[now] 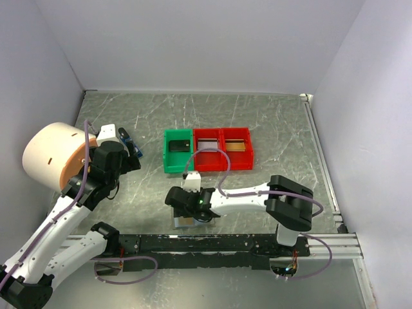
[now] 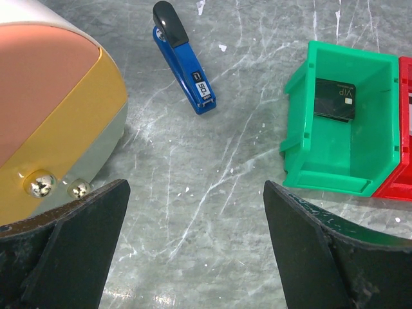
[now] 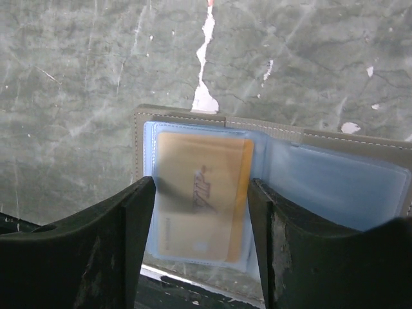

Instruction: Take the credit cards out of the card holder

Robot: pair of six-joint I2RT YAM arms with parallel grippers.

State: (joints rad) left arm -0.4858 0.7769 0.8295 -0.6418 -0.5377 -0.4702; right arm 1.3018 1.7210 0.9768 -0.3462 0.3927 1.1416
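Left hand (image 2: 196,193) spread wide; right hand (image 3: 201,187) parted, pointing down.
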